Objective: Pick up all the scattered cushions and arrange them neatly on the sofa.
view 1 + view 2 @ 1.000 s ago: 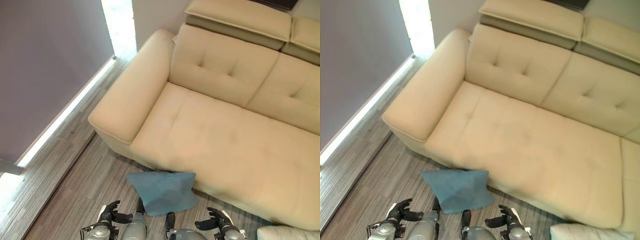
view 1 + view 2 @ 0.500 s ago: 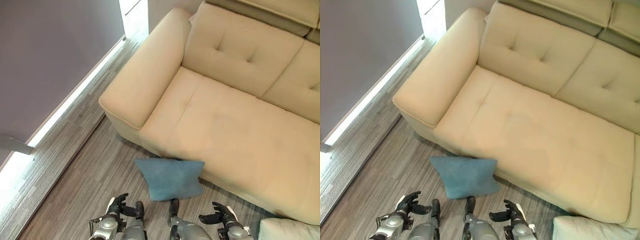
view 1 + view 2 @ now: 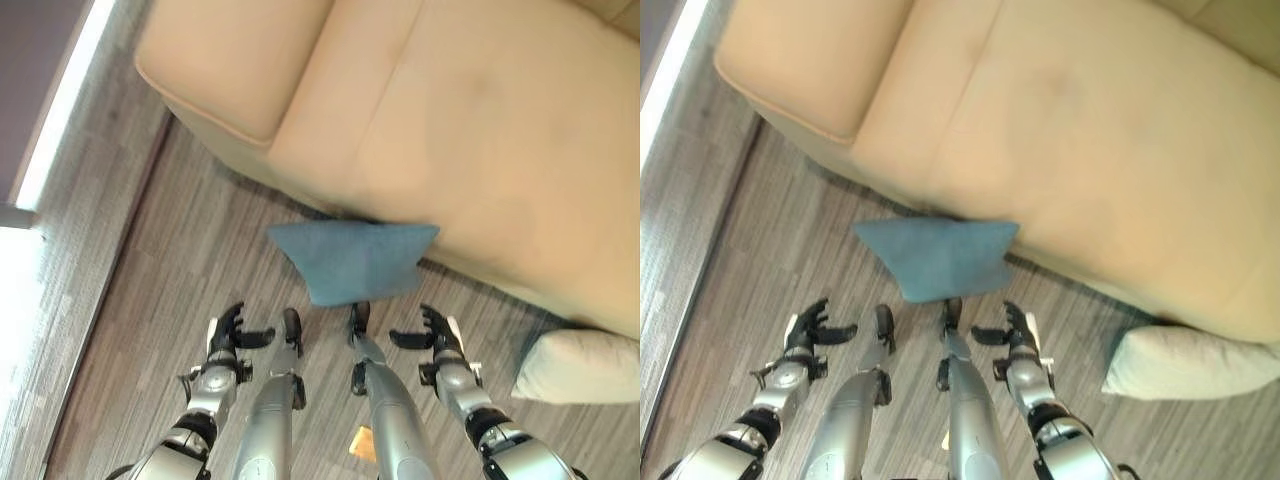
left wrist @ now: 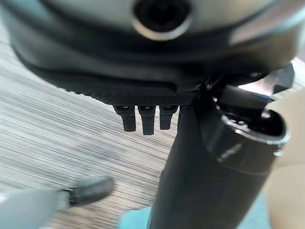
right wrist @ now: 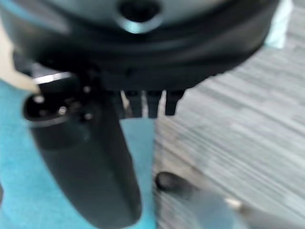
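Between the two robot hands and a little ahead of them, a blue cushion (image 3: 352, 259) lies on the wooden floor (image 3: 150, 290), its far edge touching the front of the beige sofa (image 3: 480, 130). Both the left robot hand (image 3: 226, 334) and the right robot hand (image 3: 437, 333) hover over the floor with fingers relaxed and thumbs apart, holding nothing and not touching the cushion. Further to the outer side of the right robot hand, a cream cushion (image 3: 578, 366) rests on the floor near the sofa.
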### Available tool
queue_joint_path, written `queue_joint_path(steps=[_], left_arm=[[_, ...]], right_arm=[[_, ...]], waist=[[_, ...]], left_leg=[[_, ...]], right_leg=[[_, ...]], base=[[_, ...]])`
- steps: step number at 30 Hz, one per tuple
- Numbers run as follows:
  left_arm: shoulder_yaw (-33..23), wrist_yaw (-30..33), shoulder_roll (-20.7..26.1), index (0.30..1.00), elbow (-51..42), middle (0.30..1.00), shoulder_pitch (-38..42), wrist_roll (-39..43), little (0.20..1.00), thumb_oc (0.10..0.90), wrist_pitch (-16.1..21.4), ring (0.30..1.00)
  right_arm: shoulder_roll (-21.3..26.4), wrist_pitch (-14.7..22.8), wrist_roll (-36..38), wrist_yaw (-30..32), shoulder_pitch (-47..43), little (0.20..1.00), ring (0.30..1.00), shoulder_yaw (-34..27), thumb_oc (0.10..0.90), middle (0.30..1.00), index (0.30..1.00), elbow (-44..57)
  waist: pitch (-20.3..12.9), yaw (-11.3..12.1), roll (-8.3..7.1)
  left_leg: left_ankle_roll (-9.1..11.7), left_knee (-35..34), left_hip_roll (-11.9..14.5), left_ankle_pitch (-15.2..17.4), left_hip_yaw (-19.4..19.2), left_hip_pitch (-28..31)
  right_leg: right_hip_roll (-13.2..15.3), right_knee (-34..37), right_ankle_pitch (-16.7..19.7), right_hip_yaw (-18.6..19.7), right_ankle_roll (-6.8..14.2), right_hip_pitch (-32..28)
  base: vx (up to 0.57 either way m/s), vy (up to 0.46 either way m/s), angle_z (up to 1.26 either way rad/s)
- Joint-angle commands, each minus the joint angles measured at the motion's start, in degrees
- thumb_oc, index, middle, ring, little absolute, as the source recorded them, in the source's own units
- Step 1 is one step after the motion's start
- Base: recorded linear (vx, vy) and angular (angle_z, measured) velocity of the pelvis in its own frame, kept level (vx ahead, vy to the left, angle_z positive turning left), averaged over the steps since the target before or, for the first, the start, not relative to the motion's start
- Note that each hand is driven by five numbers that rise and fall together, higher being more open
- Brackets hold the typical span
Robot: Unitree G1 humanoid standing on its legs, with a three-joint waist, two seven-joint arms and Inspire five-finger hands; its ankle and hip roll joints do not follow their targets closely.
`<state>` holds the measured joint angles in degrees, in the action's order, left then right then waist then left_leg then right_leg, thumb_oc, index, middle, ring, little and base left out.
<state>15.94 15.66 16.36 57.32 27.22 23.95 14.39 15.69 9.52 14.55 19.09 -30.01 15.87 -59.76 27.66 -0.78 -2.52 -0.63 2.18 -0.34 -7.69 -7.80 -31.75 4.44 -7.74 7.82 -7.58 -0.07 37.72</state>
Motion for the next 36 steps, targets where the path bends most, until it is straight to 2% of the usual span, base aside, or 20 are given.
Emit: queue_joint_path(steps=[1, 10, 15, 20, 29, 30, 31, 32, 36], left_arm=[[0.52, 4.26, 4.66, 0.9, -3.81, 0.9, 3.1, 1.99, 0.9, 0.8, 5.01, 0.9], [4.02, 5.82, 8.08, 0.9, -7.95, 0.9, 17.82, 2.63, 0.9, 0.8, 5.86, 0.9], [5.66, 5.26, 7.85, 0.9, -8.63, 0.9, 22.46, 3.36, 0.9, 0.8, 5.92, 0.9], [7.65, 4.25, 4.66, 0.9, -6.9, 0.9, 27.11, 4.65, 0.9, 0.8, 5.26, 0.9], [9.91, 3.56, -1.94, 0.9, -5.64, 0.9, 32.0, 8.15, 0.9, 0.8, 4.47, 0.9], [10.18, 3.4, -2.73, 0.686, -5.75, 0.686, 32.44, 8.66, 0.686, 0.657, 4.55, 0.686], [10.41, 3.12, -3.29, 0.429, -6.28, 0.429, 32.93, 9.18, 0.429, 0.486, 4.56, 0.429], [10.76, 3.02, -3.78, 0.3, -7.06, 0.3, 33.6, 9.42, 0.3, 0.4, 4.73, 0.3], [11.08, 2.56, -3.5, 0.3, -12.78, 0.3, 34.57, 9.72, 0.3, 0.4, 5.58, 0.3]], right_arm=[[5.21, 4.06, 2.59, 6.11, -2.87, 0.9, 0.9, -0.55, 0.8, 0.9, 0.9, 4.47], [8.54, 5.09, 4.28, 9.71, -19.3, 0.9, 0.9, 2.25, 0.8, 0.9, 0.9, 4.78], [8.45, 5.8, 5.51, 9.23, -24.36, 0.9, 0.9, 4.33, 0.8, 0.9, 0.9, 6.33], [5.36, 6.28, 5.77, 7.62, -29.17, 0.9, 0.9, 7.71, 0.8, 0.9, 0.9, 9.61], [0.65, 7.87, 7.84, 7.13, -33.35, 0.9, 0.9, 9.36, 0.8, 0.9, 0.9, 15.75], [0.19, 8.11, 8.4, 6.95, -33.64, 0.754, 0.754, 9.47, 0.703, 0.754, 0.754, 16.23], [-0.16, 8.46, 9.08, 6.6, -33.74, 0.465, 0.465, 9.38, 0.51, 0.465, 0.465, 16.89], [-0.44, 8.96, 9.87, 6.16, -34.0, 0.3, 0.3, 9.3, 0.4, 0.3, 0.3, 17.56], [-0.97, 10.58, 11.26, 5.41, -33.66, 0.3, 0.3, 8.43, 0.4, 0.3, 0.3, 21.1]], waist=[[-2.51, 0.39, -0.88], [1.98, 0.18, -0.29], [2.13, 0.01, -0.51], [2.13, -0.15, -1.43], [2.13, -0.91, -3.14], [2.13, -1.01, -3.17], [2.13, -1.1, -3.21], [2.13, -1.2, -3.19], [2.13, -1.5, -3.12]], left_leg=[[2.07, 0.19, -0.62, 1.7, 3.08, -6.18], [2.82, -0.06, -0.79, -0.16, 3.99, -15.3], [2.84, -0.09, -0.9, -0.49, 4.48, -18.69], [2.62, 0.23, -1.06, -0.43, 5.3, -20.84], [2.4, 1.39, -1.01, 0.22, 6.28, -22.09], [2.4, 1.35, -1.03, 0.21, 6.34, -22.1], [2.43, 1.27, -1.04, 0.2, 6.34, -22.03], [2.45, 1.15, -1.02, 0.26, 6.36, -21.91], [2.57, 1.05, -1.07, 0.28, 6.55, -21.58]], right_leg=[[0.76, 0.71, -3.65, 4.75, 5.2, 1.72], [0.46, -0.04, -2.95, 4.34, 5.73, 11.11], [0.29, 0.15, -2.67, 4.12, 5.94, 14.56], [-0.13, 0.25, -2.39, 4.13, 5.95, 16.69], [-0.68, 0.87, -2.11, 4.26, 5.79, 17.61], [-0.75, 0.93, -2.07, 4.24, 5.77, 17.68], [-0.84, 0.96, -2.06, 4.33, 5.77, 17.71], [-0.93, 1.01, -2.11, 4.37, 5.78, 17.71], [-1.34, 0.84, -2.36, 4.44, 5.62, 17.6]], base=[[-0.05, -0.007, 0.05], [-0.02, -0.022, 0.03], [0.04, -0.04, 0.06], [0.03, -0.029, 0.02], [0.01, -0.011, 0.0], [0.0, 0.0, 0.0], [0.0, 0.0, 0.0], [0.0, 0.0, 0.0], [0.0, 0.0, 0.0]])
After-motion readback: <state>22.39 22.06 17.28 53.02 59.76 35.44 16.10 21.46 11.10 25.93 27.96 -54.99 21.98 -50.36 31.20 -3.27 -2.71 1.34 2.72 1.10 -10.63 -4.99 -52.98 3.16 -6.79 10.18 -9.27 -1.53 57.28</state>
